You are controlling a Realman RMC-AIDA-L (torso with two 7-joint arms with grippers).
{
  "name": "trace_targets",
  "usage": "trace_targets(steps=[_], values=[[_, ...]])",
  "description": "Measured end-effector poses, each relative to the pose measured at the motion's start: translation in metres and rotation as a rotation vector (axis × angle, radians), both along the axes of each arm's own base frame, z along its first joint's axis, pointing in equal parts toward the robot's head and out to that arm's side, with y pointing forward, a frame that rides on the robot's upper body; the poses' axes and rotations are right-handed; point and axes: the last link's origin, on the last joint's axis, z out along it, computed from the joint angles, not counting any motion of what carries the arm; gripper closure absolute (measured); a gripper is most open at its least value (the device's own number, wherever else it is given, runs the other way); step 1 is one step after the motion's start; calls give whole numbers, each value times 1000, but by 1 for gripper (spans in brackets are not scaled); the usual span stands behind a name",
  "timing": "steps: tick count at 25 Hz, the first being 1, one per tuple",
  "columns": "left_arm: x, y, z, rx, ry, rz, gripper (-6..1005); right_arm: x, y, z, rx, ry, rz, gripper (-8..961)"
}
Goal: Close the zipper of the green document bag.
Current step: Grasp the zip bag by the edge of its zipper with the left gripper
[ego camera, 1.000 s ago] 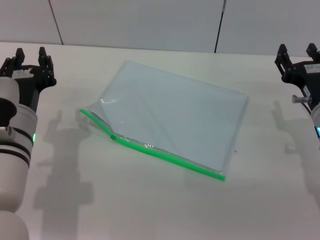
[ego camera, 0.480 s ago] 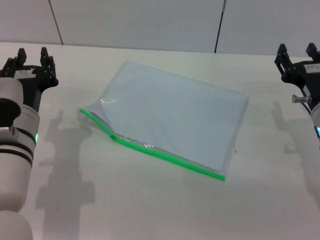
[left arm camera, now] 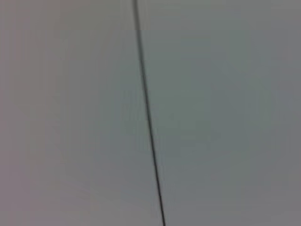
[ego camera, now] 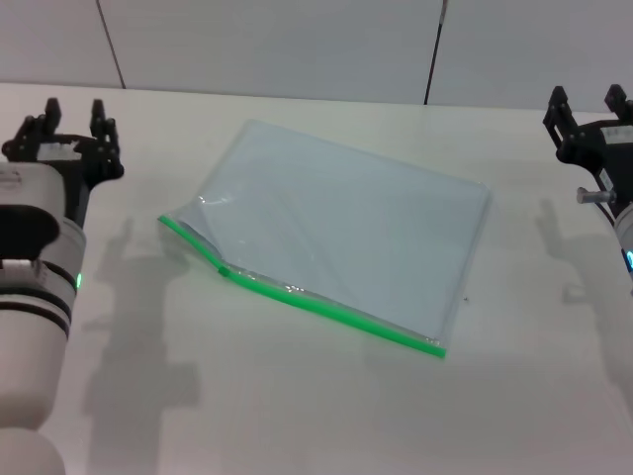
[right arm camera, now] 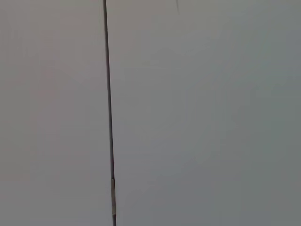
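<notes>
Green zipper (ego camera: pixel 297 289) gapes at bag's (ego camera: pixel 346 233) left end, mid-desk | left gripper (ego camera: pixel 71 117) has shifted slightly inward from the left edge, fingers apart, approach starting | right gripper (ego camera: pixel 590 104) unmoved at right edge, fingers apart | nothing gripped yet

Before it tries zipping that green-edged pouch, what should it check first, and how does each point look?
1. Green document bag lying flat on the table: ok, except one raised corner.
2. Zipper facing the robot, unobstructed: ok.
3. Zipper closed: not ok, it gapes near the left end.
4. Slider position: cannot tell.
5. Left gripper open, beside the bag, holding nothing: ok.
6. Right gripper open, apart from the bag: ok.
</notes>
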Motion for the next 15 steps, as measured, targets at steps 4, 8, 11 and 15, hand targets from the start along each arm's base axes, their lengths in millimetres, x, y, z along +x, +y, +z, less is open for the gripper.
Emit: trace_targets(steps=[4,8,11,15], values=[[1,-7,-8,-32,144,23,562,1,0,0,0,-1,-2,271],[-3,-15,-14,-54,261,69,562,1,0,0,0,-1,-3,271],[-3,-19,-14,-51,307,88,562,2,-1,0,0,-2,-6,271],[0,-27,-13,-54,391,109,561,2,-1,0,0,-2,-6,271]])
